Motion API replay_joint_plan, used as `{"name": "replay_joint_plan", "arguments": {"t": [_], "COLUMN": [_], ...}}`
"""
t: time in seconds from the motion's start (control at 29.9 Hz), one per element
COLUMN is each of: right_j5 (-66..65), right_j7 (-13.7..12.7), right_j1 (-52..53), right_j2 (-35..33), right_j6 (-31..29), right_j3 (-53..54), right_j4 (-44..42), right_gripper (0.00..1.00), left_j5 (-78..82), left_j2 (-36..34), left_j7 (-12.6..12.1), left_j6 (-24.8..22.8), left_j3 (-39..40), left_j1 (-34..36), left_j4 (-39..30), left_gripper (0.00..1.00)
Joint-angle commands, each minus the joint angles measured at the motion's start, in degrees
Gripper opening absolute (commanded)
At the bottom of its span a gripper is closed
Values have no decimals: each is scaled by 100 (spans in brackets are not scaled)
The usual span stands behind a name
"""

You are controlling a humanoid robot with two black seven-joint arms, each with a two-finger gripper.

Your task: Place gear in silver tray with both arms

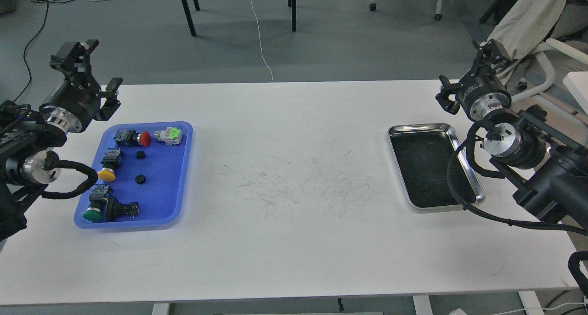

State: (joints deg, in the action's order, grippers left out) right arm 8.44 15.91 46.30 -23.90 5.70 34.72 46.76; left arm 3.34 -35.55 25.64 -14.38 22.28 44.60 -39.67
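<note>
The silver tray (465, 161) lies empty on the right of the white table, its dark base bare. Two small black gears (140, 154) (140, 179) lie in a blue plastic tray (177, 186) on the left. My left gripper (94, 74) is open and empty, raised above the table's far left edge, behind the blue tray. My right gripper (469, 71) is open and empty, raised beyond the silver tray's far right corner.
The blue tray also holds several push-button switches with a red cap (145, 138), a yellow cap (105, 174), a green cap (92, 215), and a grey-green part (169, 135). The table middle (294, 182) is scuffed. A chair (546, 53) stands at the far right.
</note>
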Motion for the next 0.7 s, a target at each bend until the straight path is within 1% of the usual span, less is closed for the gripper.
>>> {"name": "replay_joint_plan", "arguments": {"t": [0.0,0.03,0.27,0.4,0.47,0.67], "right_j5": [0,0,0,0,0,0], "right_j7": [0,0,0,0,0,0], "right_j1": [-7,-7,-24,-24,-24,-24], "right_j2": [0,0,0,35,35,35], "right_j6": [-8,-8,-25,-16,-16,-16], "right_j3": [17,17,26,26,26,8], "right_j4": [0,9,9,0,0,0], "right_gripper": [99,99,99,99,99,99], "left_j5": [-53,-88,-255,-255,-255,-264], "left_j2": [-22,-22,22,40,40,13], "left_j7": [-24,-85,-129,-427,-507,-507], "left_j6": [-205,-258,-311,-381,-451,-557], "left_j3": [83,92,286,242,233,286], "left_j1": [40,67,67,40,32,40], "left_j4": [-5,-5,-31,-119,-128,-111], "left_gripper": [99,99,98,99,99,99]}}
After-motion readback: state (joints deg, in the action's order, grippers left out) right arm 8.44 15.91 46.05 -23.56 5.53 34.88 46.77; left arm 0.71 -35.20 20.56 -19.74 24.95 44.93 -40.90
